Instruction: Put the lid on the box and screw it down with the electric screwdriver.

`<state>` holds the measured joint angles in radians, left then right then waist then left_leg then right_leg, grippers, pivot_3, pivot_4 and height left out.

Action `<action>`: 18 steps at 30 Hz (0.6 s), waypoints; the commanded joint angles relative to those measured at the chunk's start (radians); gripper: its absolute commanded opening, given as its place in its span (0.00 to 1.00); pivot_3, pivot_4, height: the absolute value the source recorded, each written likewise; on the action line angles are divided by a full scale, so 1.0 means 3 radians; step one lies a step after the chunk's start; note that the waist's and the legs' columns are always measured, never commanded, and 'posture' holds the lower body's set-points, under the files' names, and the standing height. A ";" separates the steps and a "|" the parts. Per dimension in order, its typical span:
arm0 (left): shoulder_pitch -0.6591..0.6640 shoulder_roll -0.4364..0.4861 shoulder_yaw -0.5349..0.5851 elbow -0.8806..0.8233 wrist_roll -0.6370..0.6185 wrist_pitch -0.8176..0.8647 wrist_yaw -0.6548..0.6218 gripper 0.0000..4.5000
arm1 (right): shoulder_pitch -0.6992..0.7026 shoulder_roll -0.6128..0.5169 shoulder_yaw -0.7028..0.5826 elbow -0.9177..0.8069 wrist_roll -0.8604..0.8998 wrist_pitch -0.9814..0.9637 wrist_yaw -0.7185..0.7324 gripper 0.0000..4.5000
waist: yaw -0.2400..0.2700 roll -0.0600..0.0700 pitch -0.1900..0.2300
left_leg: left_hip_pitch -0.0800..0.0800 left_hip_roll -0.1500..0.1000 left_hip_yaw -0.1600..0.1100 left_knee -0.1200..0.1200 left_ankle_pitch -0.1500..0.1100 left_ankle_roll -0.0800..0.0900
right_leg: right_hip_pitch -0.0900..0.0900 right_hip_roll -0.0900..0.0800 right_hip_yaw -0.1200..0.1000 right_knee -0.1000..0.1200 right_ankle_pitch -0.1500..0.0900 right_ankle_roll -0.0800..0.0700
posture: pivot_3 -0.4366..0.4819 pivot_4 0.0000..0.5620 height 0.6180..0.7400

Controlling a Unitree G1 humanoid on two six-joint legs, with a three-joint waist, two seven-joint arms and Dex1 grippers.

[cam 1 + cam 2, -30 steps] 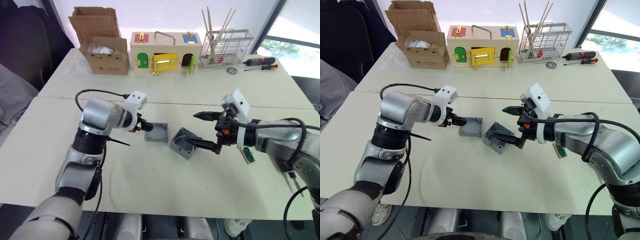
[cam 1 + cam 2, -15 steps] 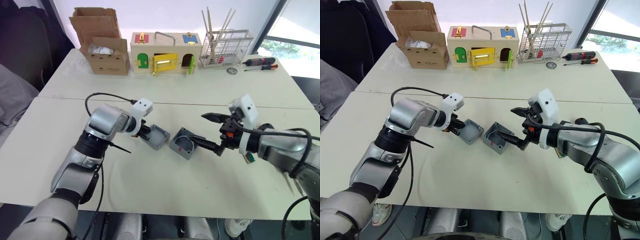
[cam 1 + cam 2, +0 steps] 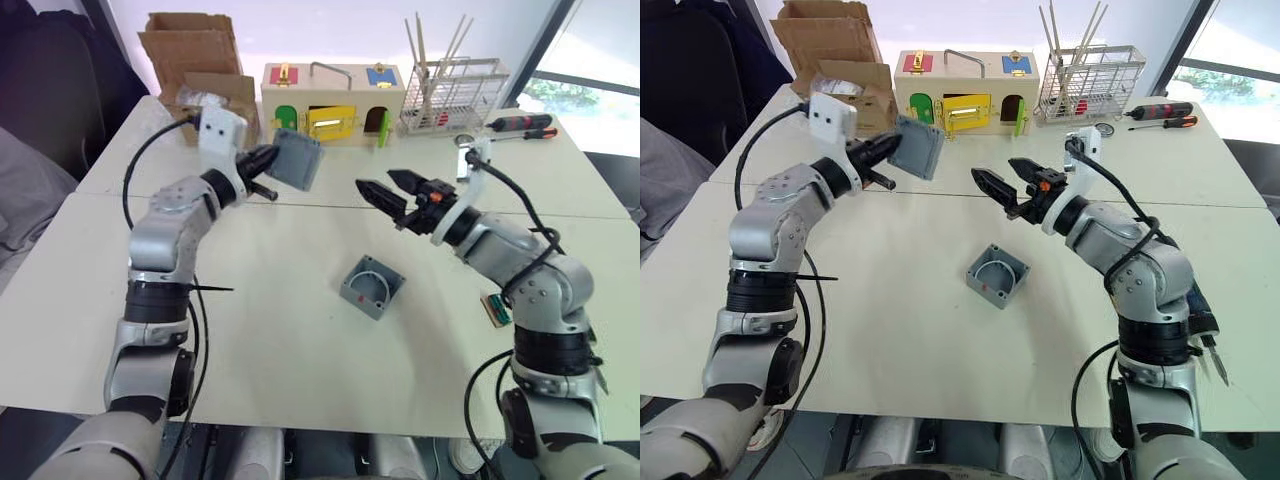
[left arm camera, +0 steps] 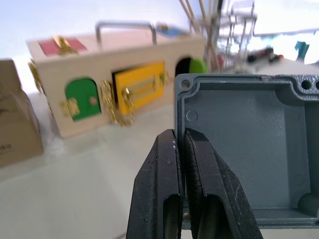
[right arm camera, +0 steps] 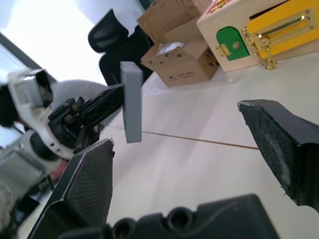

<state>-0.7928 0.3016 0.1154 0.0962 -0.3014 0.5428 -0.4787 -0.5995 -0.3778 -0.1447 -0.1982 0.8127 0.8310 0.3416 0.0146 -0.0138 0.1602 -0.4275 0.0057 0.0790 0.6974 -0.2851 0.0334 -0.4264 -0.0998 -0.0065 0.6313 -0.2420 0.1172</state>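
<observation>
Two end effectors hang above the counter (image 3: 300, 380). The left end effector (image 3: 262, 172) pinches the lid (image 3: 297, 160) by its rim, holding it raised and tilted in front of the wooden box (image 3: 333, 105). The right end effector (image 3: 385, 190) is spread wide and empty. Below them, the box (image 3: 371, 287) rests open on the counter, apart from both.

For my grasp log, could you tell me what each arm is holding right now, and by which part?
The left gripper holds the lid lifted off the table, fingers shut on its rim at one edge. The right gripper is open and holds nothing.
</observation>
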 commanded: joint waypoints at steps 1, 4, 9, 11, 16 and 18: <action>0.0006 -0.0125 0.0005 -0.0320 -0.0083 -0.0220 0.0057 0.02 | -0.0190 0.0158 -0.0044 0.0088 0.0064 -0.0093 0.0060 1.00 | -0.0009 0.0000 0.0000 | 0.0000 -0.0001 0.0001 0.0000 -0.0001 0.0003 | 0.0000 -0.0001 0.0001 0.0001 0.0001 0.0002 | 0.48 0.27 0.91; 0.0026 -0.0213 -0.0092 -0.0430 -0.0074 -0.0256 0.0053 0.02 | -0.0242 0.0302 -0.0083 0.0161 0.0136 -0.0082 0.0089 1.00 | -0.0013 0.0000 0.0000 | 0.0000 -0.0001 0.0001 -0.0002 -0.0001 0.0001 | 0.0000 0.0000 0.0001 0.0001 0.0002 0.0004 | 0.48 0.27 0.91; 0.0036 -0.0229 -0.0198 -0.0427 -0.0054 -0.0285 -0.0001 0.02 | -0.0204 0.0398 -0.0091 0.0122 0.0150 -0.0080 0.0089 1.00 | -0.0017 0.0000 0.0000 | 0.0001 0.0000 0.0001 -0.0003 -0.0001 0.0002 | 0.0000 0.0002 0.0000 0.0002 0.0002 0.0004 | 0.48 0.27 0.91; 0.0039 -0.0236 -0.0217 -0.0421 -0.0064 -0.0287 -0.0014 0.02 | -0.0179 0.0445 -0.0130 0.0089 0.0205 -0.0065 0.0056 1.00 | -0.0016 0.0000 0.0000 | 0.0001 0.0001 0.0001 -0.0003 -0.0003 0.0006 | 0.0000 0.0002 0.0000 0.0002 0.0002 0.0004 | 0.48 0.27 0.91; 0.0040 -0.0238 -0.0237 -0.0390 -0.0069 -0.0303 -0.0047 0.02 | -0.0133 0.0503 -0.0193 0.0028 0.0301 -0.0035 0.0000 1.00 | -0.0016 0.0001 0.0000 | 0.0001 0.0001 0.0000 -0.0003 -0.0002 0.0003 | 0.0000 0.0003 0.0000 0.0002 0.0002 0.0004 | 0.48 0.27 0.91; 0.0039 -0.0232 -0.0243 -0.0384 -0.0068 -0.0305 -0.0066 0.00 | -0.0109 0.0514 -0.0207 0.0001 0.0352 -0.0018 -0.0012 0.89 | -0.0016 0.0001 0.0000 | 0.0001 0.0001 0.0000 -0.0003 -0.0002 0.0004 | 0.0000 0.0003 0.0000 0.0002 0.0002 0.0004 | 0.48 0.27 0.91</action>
<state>-0.7732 0.2293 0.0464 0.0085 -0.3136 0.4826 -0.4919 -0.6281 -0.2326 -0.1858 -0.1519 0.8887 0.8296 0.3389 0.0097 -0.0136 0.1602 -0.4272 0.0060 0.0791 0.6964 -0.2859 0.0347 -0.4265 -0.0989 -0.0065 0.6319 -0.2412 0.1186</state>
